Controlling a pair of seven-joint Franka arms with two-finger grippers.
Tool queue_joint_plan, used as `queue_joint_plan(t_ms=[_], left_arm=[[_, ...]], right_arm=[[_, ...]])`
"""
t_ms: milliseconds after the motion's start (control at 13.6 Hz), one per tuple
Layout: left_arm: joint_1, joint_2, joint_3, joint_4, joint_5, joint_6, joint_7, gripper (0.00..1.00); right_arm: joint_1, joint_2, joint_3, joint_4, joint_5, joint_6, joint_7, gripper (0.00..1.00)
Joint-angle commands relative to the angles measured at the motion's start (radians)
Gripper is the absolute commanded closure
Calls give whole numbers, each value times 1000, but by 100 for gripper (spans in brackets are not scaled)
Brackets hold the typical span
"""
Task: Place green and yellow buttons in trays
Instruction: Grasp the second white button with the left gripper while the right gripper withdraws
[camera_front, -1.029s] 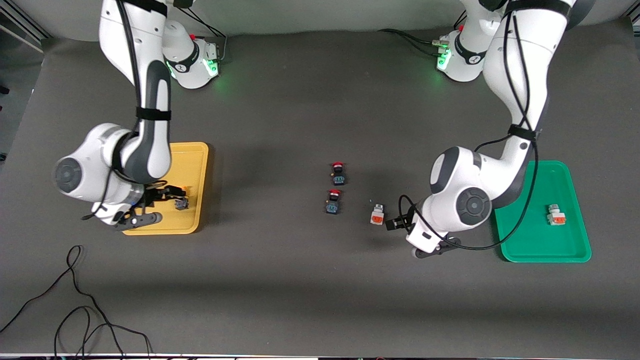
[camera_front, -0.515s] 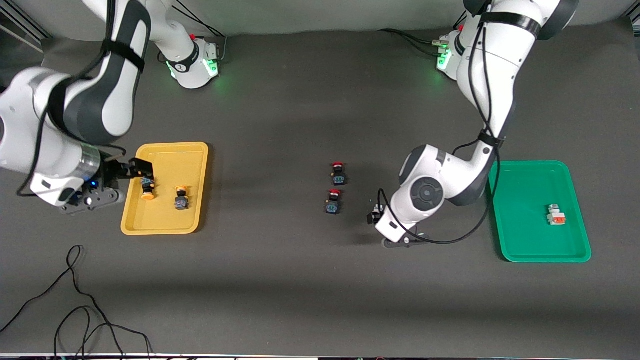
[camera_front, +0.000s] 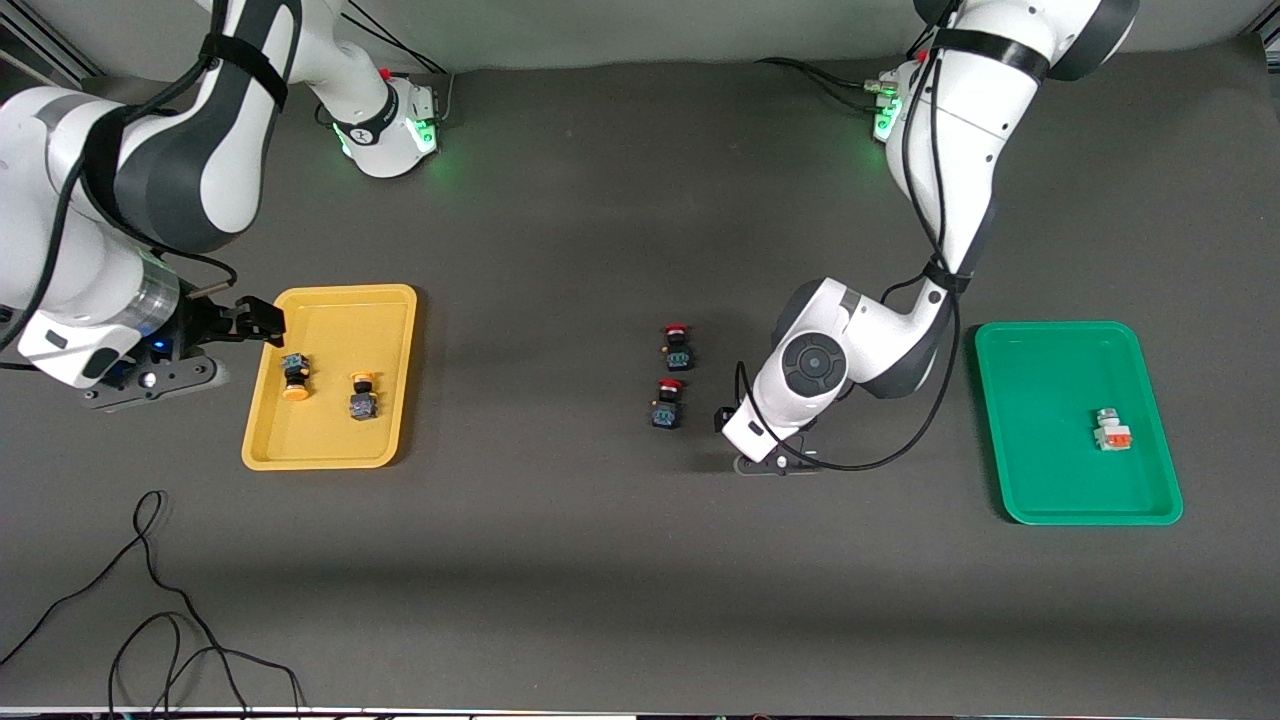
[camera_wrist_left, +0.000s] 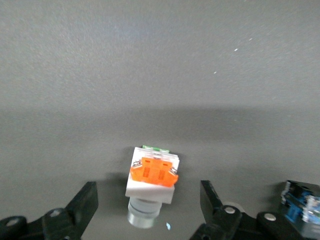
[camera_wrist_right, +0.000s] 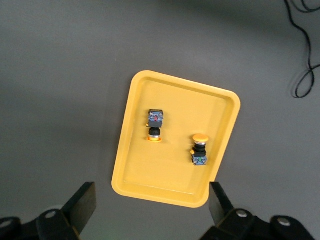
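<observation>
A white-bodied button (camera_wrist_left: 151, 182) with an orange patch and a silvery cap lies on the dark table. My left gripper (camera_wrist_left: 149, 200) is open and low around it, one finger (camera_wrist_left: 85, 202) on each side, not touching. In the front view the left arm's hand (camera_front: 770, 425) hides this button. Another white button (camera_front: 1111, 430) lies in the green tray (camera_front: 1050, 490). Two yellow-capped buttons (camera_front: 294, 376) (camera_front: 363, 396) lie in the yellow tray (camera_front: 330, 445). My right gripper (camera_front: 252, 321) hangs open and empty, high over the edge of that tray (camera_wrist_right: 150, 185) toward the right arm's end.
Two black switches with red caps (camera_front: 677, 345) (camera_front: 667, 403) lie mid-table, close beside the left hand; the nearer one's blue-black body (camera_wrist_left: 302, 207) shows just outside a left finger. Loose black cables (camera_front: 150, 610) lie near the front camera at the right arm's end.
The left arm swung from beside the green tray toward mid-table and came down around the white button. The right gripper lifted out of the yellow tray, leaving a second yellow button there.
</observation>
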Motion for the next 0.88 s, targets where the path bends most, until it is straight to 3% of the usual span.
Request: queue_joint_plan(t_ms=[0, 74, 147, 221, 294, 368, 515, 662, 809], left_arm=[[-16, -7, 16, -38, 18, 51, -26, 22], [-16, -7, 16, -38, 18, 51, -26, 69], [-16, -7, 16, -37, 18, 52, -29, 89], [-16, -7, 16, -37, 18, 52, -42, 95], [-16, -11, 16, -35, 18, 51, -74, 100], [-16, -17, 16, -32, 18, 45, -107, 100], [3, -71, 16, -32, 16, 2, -134, 100], [35, -154, 16, 4, 13, -181, -144, 100], [88, -244, 16, 38, 15, -387, -122, 100]], right_arm=[[-37, -94, 45, 64, -61, -69, 68, 0], [-65, -114, 68, 69, -74, -80, 74, 0], [-97, -151, 114, 83, -100, -88, 95, 0], [-152, -210, 184, 95, -142, -91, 131, 0], [-222, -287, 292, 97, -210, -91, 184, 0], [-310, -377, 427, 95, -298, -89, 254, 0], [-550, -520, 761, 71, -451, -82, 379, 0], [-771, -580, 1021, 48, -486, -85, 427, 0], [-919, -611, 1185, 40, -506, -91, 467, 0]])
